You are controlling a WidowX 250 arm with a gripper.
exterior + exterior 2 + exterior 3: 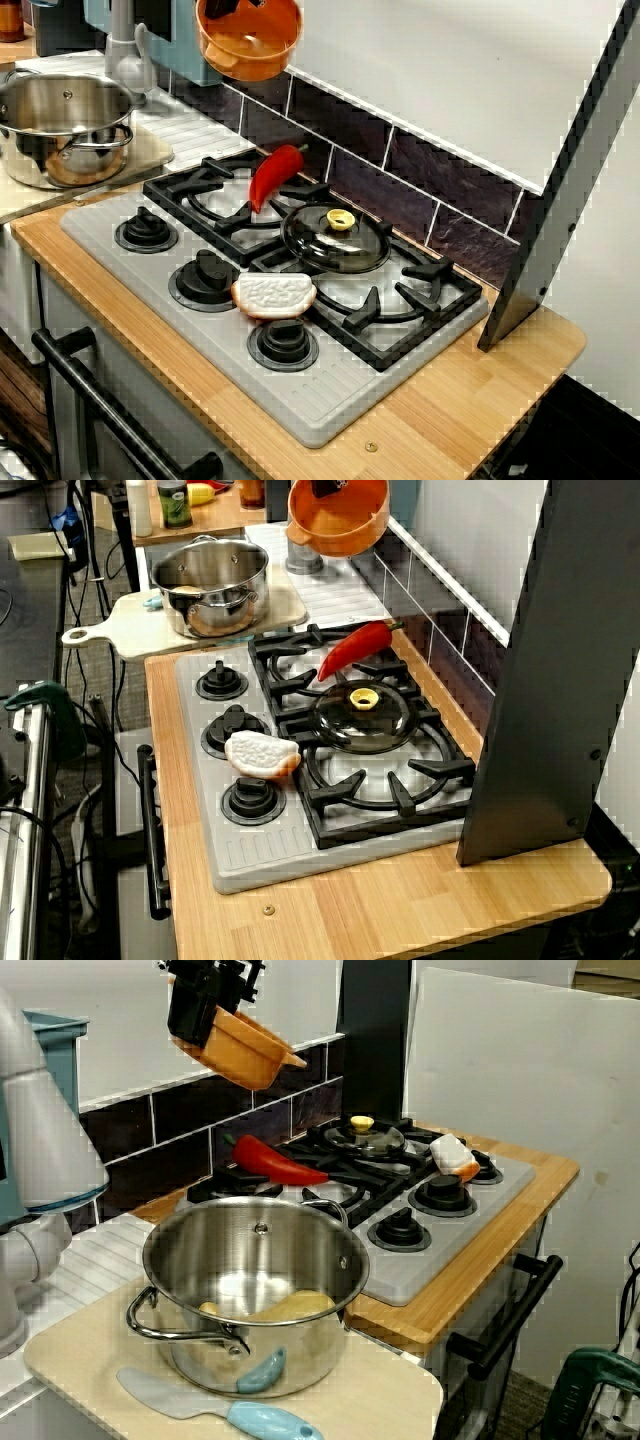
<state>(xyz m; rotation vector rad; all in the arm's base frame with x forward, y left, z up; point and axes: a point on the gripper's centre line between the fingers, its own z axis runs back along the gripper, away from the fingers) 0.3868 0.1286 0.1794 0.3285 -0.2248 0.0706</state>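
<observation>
High over the rear corner of the hob, by the tiled wall, the gripper point(205, 1012) has its fingers closed on the rim of an orange toy pot point(242, 1050), which hangs clear of every surface. In the view from the side the pot is tilted: its mouth faces up and back toward the gripper, its base slopes down toward the burners, and a small handle tab points out over the stove. A red pepper point(275, 1163) lies below it and a little toward the front, resting on the black grate of the rear burner. The pepper's long axis runs diagonally, stem end toward the wall. On the next burner along sits a glass lid point(337, 240) with a yellow knob. A slice of bread point(274, 295) lies among the control dials. Beside the hob, a steel pot point(255, 1280) stands on a cutting board point(80, 1360) with a blue-handled spatula point(225, 1410) in front of it.
</observation>
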